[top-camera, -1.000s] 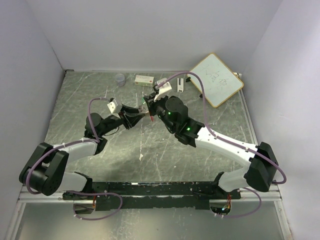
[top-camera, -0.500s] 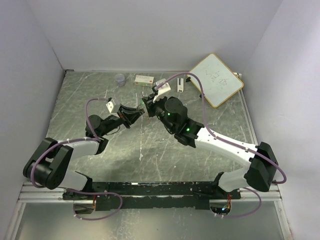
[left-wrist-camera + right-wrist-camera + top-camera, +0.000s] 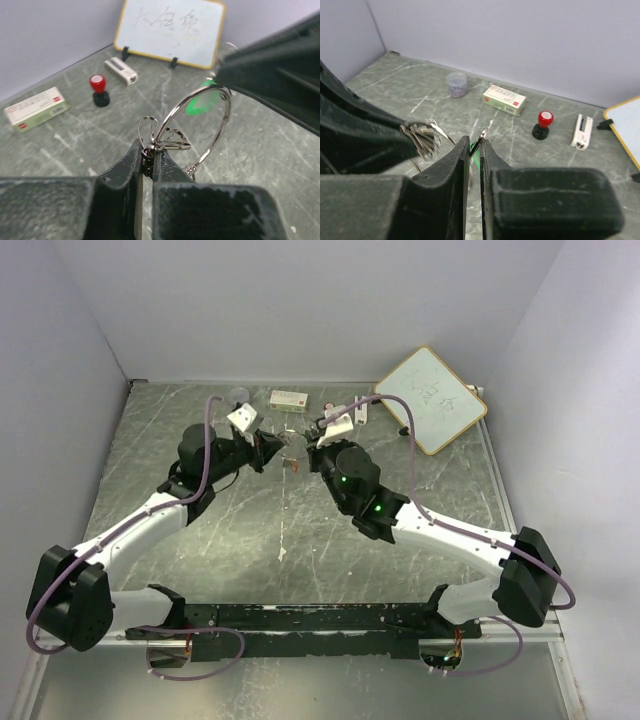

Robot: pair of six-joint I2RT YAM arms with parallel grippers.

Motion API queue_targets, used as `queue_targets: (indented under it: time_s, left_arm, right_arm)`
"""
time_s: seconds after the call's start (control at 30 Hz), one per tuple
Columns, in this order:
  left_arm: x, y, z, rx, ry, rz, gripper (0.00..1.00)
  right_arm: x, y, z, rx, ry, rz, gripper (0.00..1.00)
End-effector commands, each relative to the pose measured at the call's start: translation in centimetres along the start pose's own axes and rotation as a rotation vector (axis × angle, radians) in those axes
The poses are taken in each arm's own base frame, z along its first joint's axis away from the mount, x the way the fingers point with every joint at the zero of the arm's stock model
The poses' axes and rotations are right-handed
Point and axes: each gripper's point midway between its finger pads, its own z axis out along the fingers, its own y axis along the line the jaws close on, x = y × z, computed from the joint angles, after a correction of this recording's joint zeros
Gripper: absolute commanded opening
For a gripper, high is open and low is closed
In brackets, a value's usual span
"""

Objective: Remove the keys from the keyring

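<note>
The keyring is a thin silver wire loop held in the air between both grippers. My left gripper is shut on the ring's cluster of small metal loops. The green key hangs on the far side of the ring, at the tip of my right gripper, which is shut on it; a sliver of green shows between the jaws. In the top view the left gripper and the right gripper are apart, with the ring between their tips, and a small red speck, perhaps the red key, shows just below them.
A black stamp with a red top, a white-and-green box, a clear cup and a white stapler-like piece stand along the back wall. A whiteboard leans at the back right.
The left gripper has shifted toward the back of the table with the ring. The left gripper has closed onto the ring's small loops, and the left arm has stretched out further.
</note>
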Motion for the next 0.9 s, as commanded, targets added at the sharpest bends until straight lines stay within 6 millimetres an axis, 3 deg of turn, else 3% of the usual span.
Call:
queue_targets:
  time_s: [0.0, 0.17, 0.27, 0.43, 0.6, 0.73, 0.87]
  left_arm:
    - [0.9, 6.1, -2.6, -0.343, 0.226, 0.078, 0.07]
    - [-1.0, 9.4, -4.6, -0.559, 0.308, 0.153, 0.07]
    - [-3.0, 9.9, -5.3, -0.613, 0.263, 0.175, 0.07]
    - [-6.8, 6.9, -4.6, -0.462, 0.086, 0.187, 0.07]
    - [-8.6, 5.1, -4.4, -0.373, 0.059, 0.203, 0.07]
    - [-9.6, 3.2, -4.9, -0.306, 0.03, 0.202, 0.07]
    - [-10.1, 1.1, -5.3, -0.22, -0.004, 0.183, 0.07]
  right_arm:
    - [-0.3, -3.7, -1.4, 0.166, -0.034, -0.059, 0.13]
    - [0.9, -4.7, -1.8, 0.22, -0.012, -0.072, 0.15]
    - [2.4, -4.4, -1.8, 0.207, 0.02, -0.071, 0.21]
    - [4.7, -3.2, -2.1, 0.12, 0.055, -0.069, 0.61]
    - [5.2, -1.3, -3.0, -0.014, 0.007, -0.011, 0.88]
    - [5.6, -0.7, -3.5, -0.067, -0.037, 0.013, 0.91]
    - [5.0, -0.1, -4.2, -0.119, -0.115, 0.045, 0.86]
